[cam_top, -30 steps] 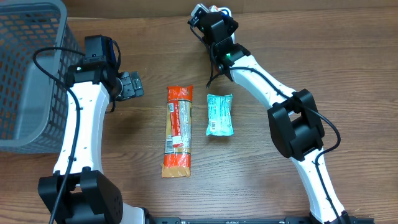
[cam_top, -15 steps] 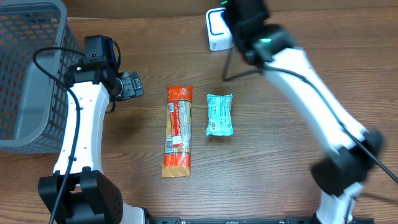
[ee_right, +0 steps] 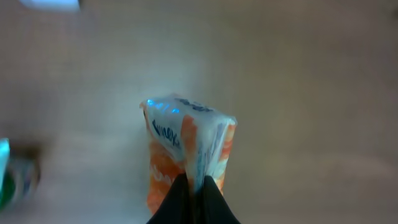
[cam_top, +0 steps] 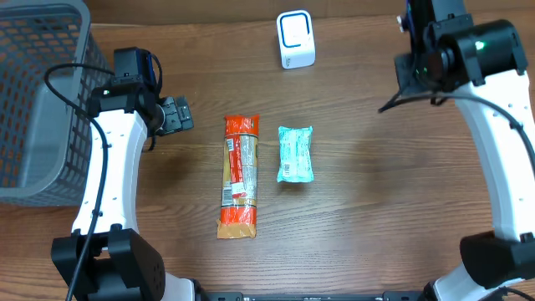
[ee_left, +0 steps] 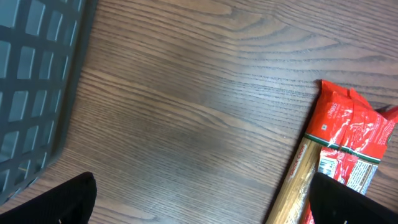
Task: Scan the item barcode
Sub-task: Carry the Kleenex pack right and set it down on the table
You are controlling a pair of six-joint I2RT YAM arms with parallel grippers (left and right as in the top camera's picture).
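Nearest your side of the counter (cam_top: pixel 359 234), a long red-orange packet (cam_top: pixel 239 176) is lying flat, running lengthwise away from you; just to its right and not touching it, a shorter teal packet (cam_top: pixel 295 155) is lying flat the same way.

Farther in, your left claw (cam_top: pixel 177 114) is hanging over bare wood, left of the red-orange packet's far end; its jaws are standing wide with nothing between them; in the left wrist view the dark fingers (ee_left: pixel 65 199) are showing at the bottom corners, with the packet's red end at the right.

Beyond that, a grey mesh basket (cam_top: pixel 42 100) is sitting at the far left corner.

On the far right, your right arm (cam_top: pixel 493 125) is reaching over the counter; in its wrist view the right claw (ee_right: pixel 194 190) is pinching closed on the edge of a small orange-and-white packet (ee_right: pixel 186 146), which is sticking out past the fingertips above the wood; that view is smearing, so the print is unreadable.

At the far edge, the white scanner (cam_top: pixel 295 39) is standing, well to the left of the right wrist.
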